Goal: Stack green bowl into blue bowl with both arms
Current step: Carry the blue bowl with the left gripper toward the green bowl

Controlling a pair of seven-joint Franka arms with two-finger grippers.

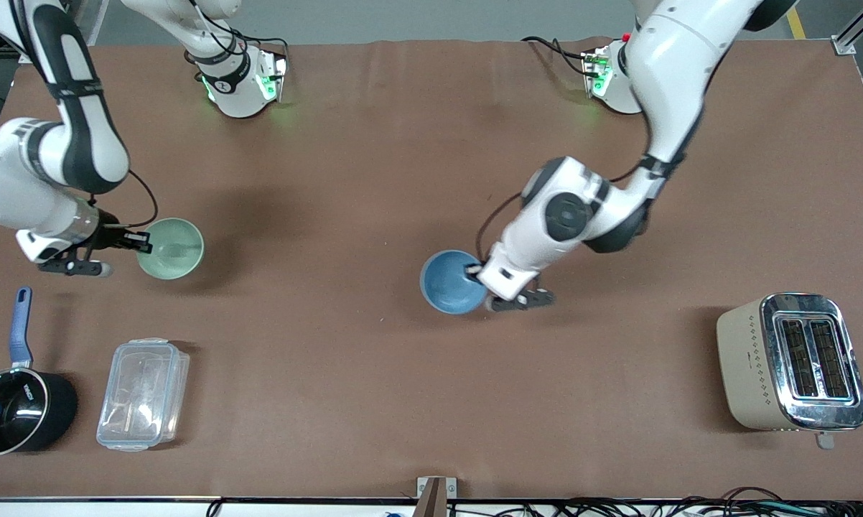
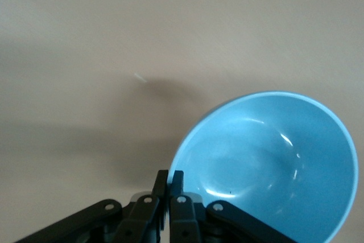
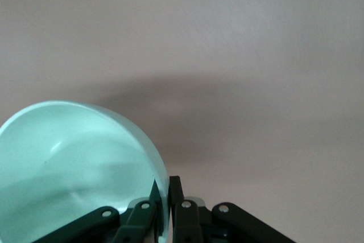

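Both arms grip a bowl by its rim above the brown table (image 1: 374, 402). The right hand (image 1: 143, 242) is closed on the edge of the green bowl (image 1: 171, 248), one finger (image 3: 145, 211) inside the rim and one outside, at the right arm's end. The left hand (image 1: 477, 274) is likewise clamped on the rim of the blue bowl (image 1: 449, 282), which extends from its fingers (image 2: 181, 206) over the middle of the table, well apart from the green bowl
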